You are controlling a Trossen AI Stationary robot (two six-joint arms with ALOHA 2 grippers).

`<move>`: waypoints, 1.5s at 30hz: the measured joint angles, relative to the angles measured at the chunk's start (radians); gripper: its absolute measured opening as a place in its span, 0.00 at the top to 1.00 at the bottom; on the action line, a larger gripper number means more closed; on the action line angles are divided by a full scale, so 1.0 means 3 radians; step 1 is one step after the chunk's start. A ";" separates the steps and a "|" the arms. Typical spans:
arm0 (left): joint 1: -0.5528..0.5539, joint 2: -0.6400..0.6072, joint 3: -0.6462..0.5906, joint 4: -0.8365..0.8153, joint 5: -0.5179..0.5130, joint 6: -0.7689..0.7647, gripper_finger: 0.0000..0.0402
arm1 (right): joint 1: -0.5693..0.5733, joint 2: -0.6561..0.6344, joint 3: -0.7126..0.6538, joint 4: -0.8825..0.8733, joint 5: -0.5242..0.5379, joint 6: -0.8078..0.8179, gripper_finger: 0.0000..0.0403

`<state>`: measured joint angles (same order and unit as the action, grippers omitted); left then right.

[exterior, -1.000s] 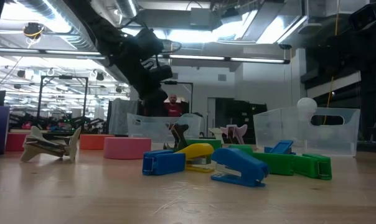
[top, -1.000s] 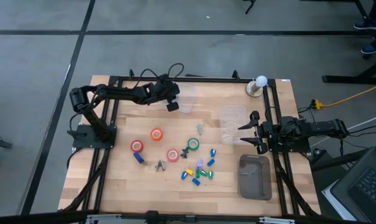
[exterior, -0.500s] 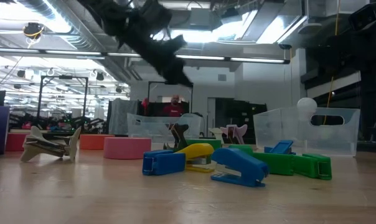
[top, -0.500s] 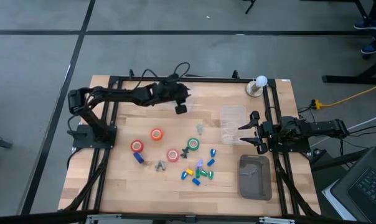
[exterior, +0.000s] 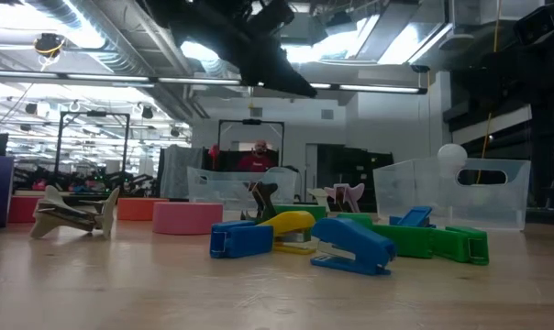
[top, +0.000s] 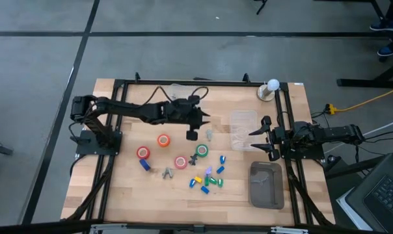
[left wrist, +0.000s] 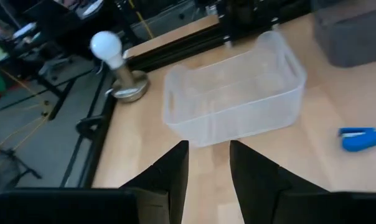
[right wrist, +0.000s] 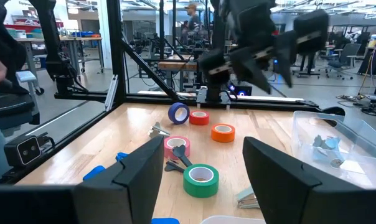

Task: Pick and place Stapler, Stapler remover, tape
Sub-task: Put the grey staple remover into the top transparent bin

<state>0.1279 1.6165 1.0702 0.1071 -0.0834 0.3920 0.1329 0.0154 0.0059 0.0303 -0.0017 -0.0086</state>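
My left gripper [top: 200,120] hangs raised over the middle of the table, open with nothing between its fingers [left wrist: 175,168]. It faces a clear bin [left wrist: 238,93]. Below and in front of it lie the tape rolls: orange [top: 163,140], red [top: 143,153], pink-red [top: 181,162] and green [top: 202,151]. Staple removers [top: 194,159] lie at the front [top: 167,172] and near the green roll. Small staplers [top: 206,181] cluster at the front, blue [exterior: 355,246] and yellow [exterior: 291,225] in the low view. My right gripper [top: 258,138] waits open at the right edge.
A clear bin [top: 243,130] stands right of centre and is empty. There is a grey tray [top: 267,185] at the front right and a bulb lamp [top: 272,84] at the back right. A blue ring [right wrist: 178,112] stands on edge near the red roll.
My left arm has swung from the back of the table toward the middle and right, and it now sits higher in the low view. The right arm has not moved.
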 joint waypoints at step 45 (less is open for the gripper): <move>0.0399 0.0936 -0.0003 -0.0082 0.1363 -0.3543 0.72 | 0.0000 0.0000 -0.0001 0.0000 0.0000 0.0000 0.44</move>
<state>0.2474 1.8973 1.0695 0.0824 0.3257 -0.6710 0.1329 0.0154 0.0055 0.0303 -0.0017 -0.0086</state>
